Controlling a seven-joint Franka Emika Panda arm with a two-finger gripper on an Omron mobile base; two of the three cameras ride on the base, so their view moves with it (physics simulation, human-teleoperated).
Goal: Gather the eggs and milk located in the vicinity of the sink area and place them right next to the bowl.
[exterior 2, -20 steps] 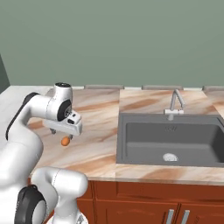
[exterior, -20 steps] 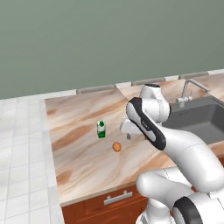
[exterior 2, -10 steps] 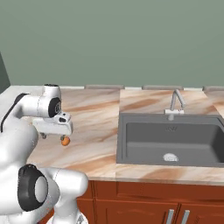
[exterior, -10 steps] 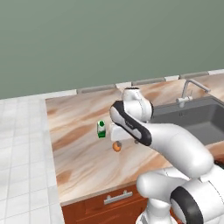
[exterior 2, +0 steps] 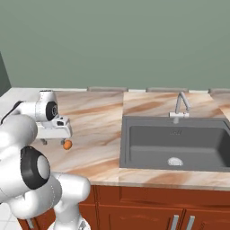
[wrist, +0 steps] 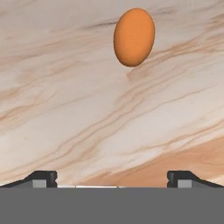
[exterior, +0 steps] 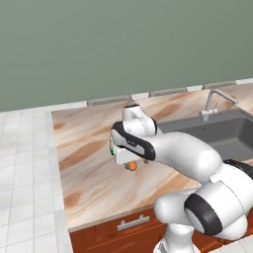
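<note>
Marbled tan stone surface (exterior: 94,178) under a plain grey-green wall (exterior: 99,44).
The large dark grey rectangular sink (exterior 2: 175,143) with its slim silver tap (exterior 2: 180,104) is sunk into the surface at the right. The small orange egg (wrist: 134,37) lies on bare stone, just beside the gripper (exterior 2: 53,141), whose jaws stand wide apart, holding nothing. The white arm covers most of the green-and-white milk carton (exterior: 112,148).
</note>
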